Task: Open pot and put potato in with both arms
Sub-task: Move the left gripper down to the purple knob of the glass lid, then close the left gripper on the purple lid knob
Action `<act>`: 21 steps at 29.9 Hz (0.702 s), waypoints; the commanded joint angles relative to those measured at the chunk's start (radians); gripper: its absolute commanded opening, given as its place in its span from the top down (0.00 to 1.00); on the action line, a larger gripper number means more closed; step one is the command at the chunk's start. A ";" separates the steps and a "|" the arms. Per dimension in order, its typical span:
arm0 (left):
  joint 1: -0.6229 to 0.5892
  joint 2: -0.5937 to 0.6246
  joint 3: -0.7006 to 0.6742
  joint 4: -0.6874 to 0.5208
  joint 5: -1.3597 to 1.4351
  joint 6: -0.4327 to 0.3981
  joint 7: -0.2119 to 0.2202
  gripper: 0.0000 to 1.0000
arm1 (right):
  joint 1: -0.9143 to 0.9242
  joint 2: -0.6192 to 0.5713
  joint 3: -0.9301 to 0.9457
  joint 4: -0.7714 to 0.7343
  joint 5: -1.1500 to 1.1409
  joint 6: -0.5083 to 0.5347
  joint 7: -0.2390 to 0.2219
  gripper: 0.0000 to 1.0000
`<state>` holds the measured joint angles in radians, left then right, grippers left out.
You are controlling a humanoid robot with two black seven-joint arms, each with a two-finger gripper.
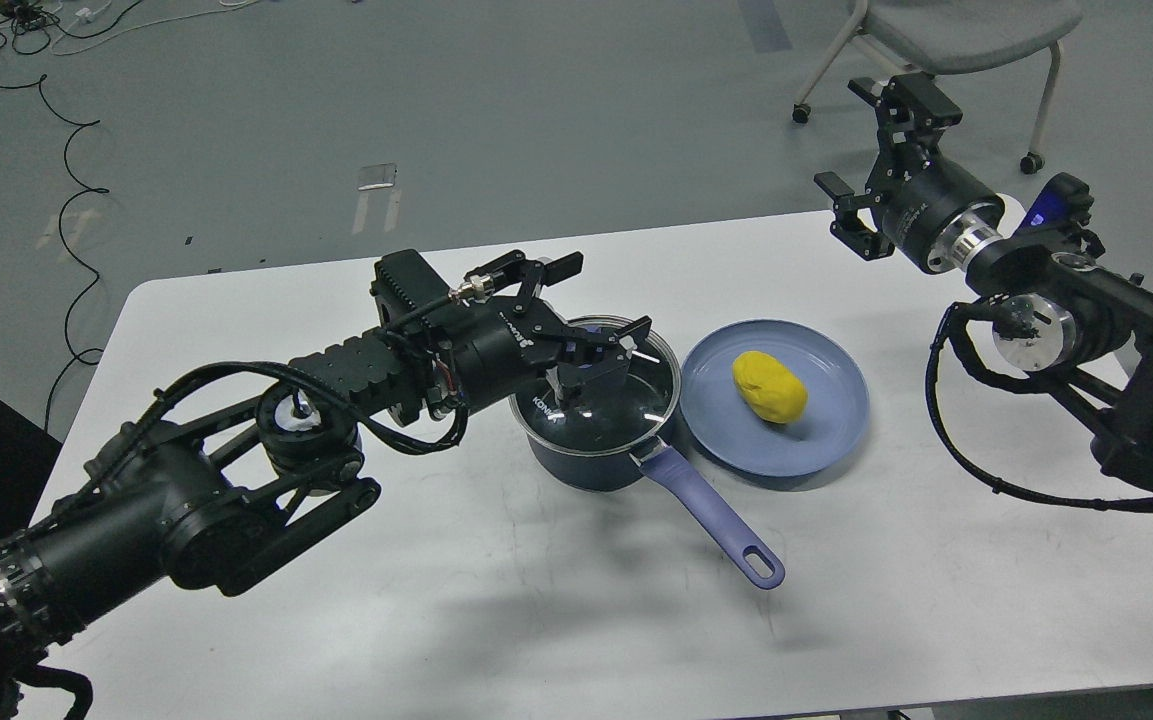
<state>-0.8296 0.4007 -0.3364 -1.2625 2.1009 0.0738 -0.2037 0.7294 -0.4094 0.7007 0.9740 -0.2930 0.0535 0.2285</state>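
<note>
The black jointed left arm reaches in low from the left across the white table, its gripper still above the knob of the glass lid, fingers wide open. The lid sits on the small dark navy pot, whose lavender handle points toward the viewer. Just right of it, the smooth yellow oval potato lies on a shallow blue plate. The right gripper hangs above the table's far right edge, fingers spread wide, holding nothing.

Both arms were matte black with silver joint rings, looping black cables, ribbed segments and small white lettering.
</note>
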 commanded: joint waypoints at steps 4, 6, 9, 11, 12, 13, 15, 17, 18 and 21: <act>0.014 -0.042 0.034 0.057 -0.001 0.000 0.000 0.02 | 0.002 -0.019 -0.006 0.002 0.000 0.002 0.000 0.00; 0.014 -0.046 0.043 0.066 0.001 0.001 0.000 0.02 | 0.002 -0.019 -0.004 0.002 0.000 0.003 0.000 0.00; 0.014 -0.045 0.043 0.066 0.001 0.003 0.000 0.02 | 0.001 -0.019 -0.006 0.002 0.000 0.003 0.000 0.00; 0.015 -0.045 0.043 0.067 0.001 0.003 0.000 0.02 | 0.001 -0.019 -0.009 0.000 0.000 0.003 0.000 0.00; 0.015 -0.045 0.045 0.067 0.001 0.003 0.000 0.02 | 0.001 -0.019 -0.009 0.000 0.000 0.003 0.000 0.00; 0.015 -0.045 0.045 0.069 0.001 0.003 0.000 0.02 | 0.001 -0.019 -0.009 0.000 0.000 0.003 0.000 0.00; 0.015 -0.045 0.045 0.071 0.002 0.003 0.000 0.02 | 0.001 -0.019 -0.009 0.000 0.000 0.003 0.000 0.00; 0.015 -0.045 0.045 0.074 0.002 0.003 0.000 0.02 | 0.001 -0.019 -0.009 0.000 0.000 0.003 0.000 0.00; 0.015 -0.043 0.045 0.075 0.002 0.003 0.000 0.02 | 0.001 -0.019 -0.010 0.002 -0.003 0.003 0.000 0.00; 0.017 -0.045 0.045 0.075 0.002 0.003 0.000 0.02 | 0.001 -0.020 -0.010 0.000 0.000 0.003 0.000 0.00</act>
<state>-0.8142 0.3570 -0.2914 -1.1882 2.1030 0.0766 -0.2041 0.7307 -0.4280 0.6907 0.9742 -0.2932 0.0568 0.2285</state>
